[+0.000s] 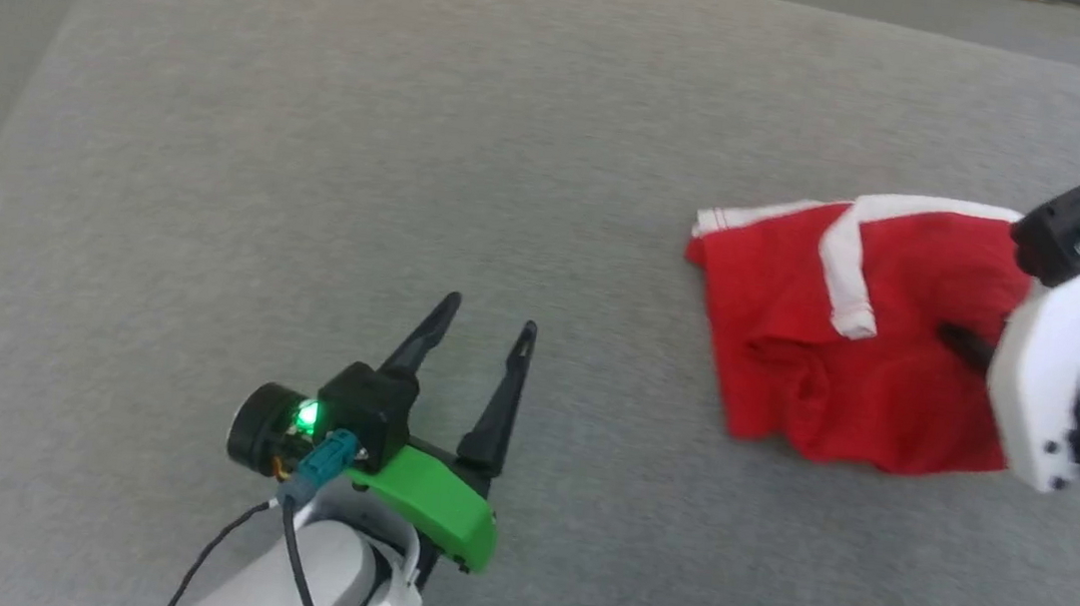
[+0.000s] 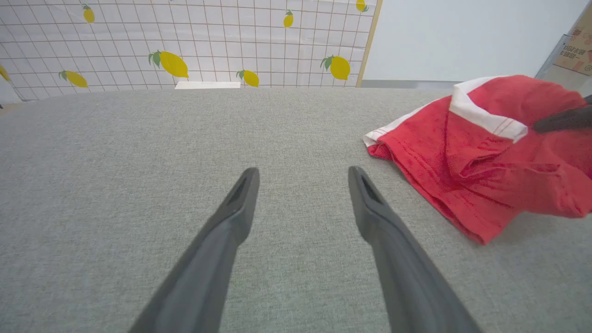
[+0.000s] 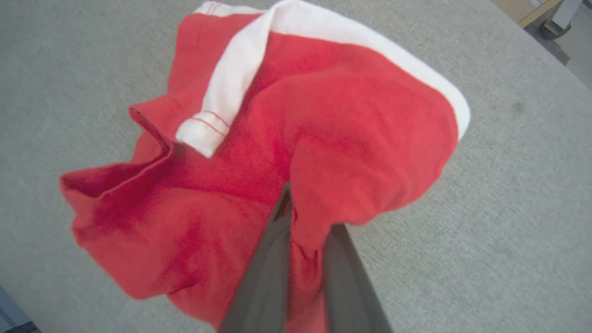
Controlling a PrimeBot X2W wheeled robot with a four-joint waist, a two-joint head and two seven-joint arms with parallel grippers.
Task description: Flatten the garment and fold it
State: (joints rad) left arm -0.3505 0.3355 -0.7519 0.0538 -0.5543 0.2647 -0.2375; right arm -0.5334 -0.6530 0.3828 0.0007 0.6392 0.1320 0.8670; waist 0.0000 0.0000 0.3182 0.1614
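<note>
We are seeing the garment (image 1: pixel 847 345) lying crumpled on the grey padded surface (image 1: pixel 313 169), red cloth bunching up and a white stripe (image 1: pixel 849 275) folding across its top; the right gripper (image 3: pixel 305 226) is clamping a fold at the garment's right side, fingers drawn together with red cloth pinched between them, that part standing up in a hump; the left gripper (image 1: pixel 489 315) is sitting well to the left of the garment, fingers spread apart, gripping nothing, clear of the cloth; beyond the garment, past the surface's far edge, a lemon-patterned grid sheet (image 2: pixel 208 41) is standing; a cardboard box (image 2: pixel 576 51) is showing behind the garment's right end.
</note>
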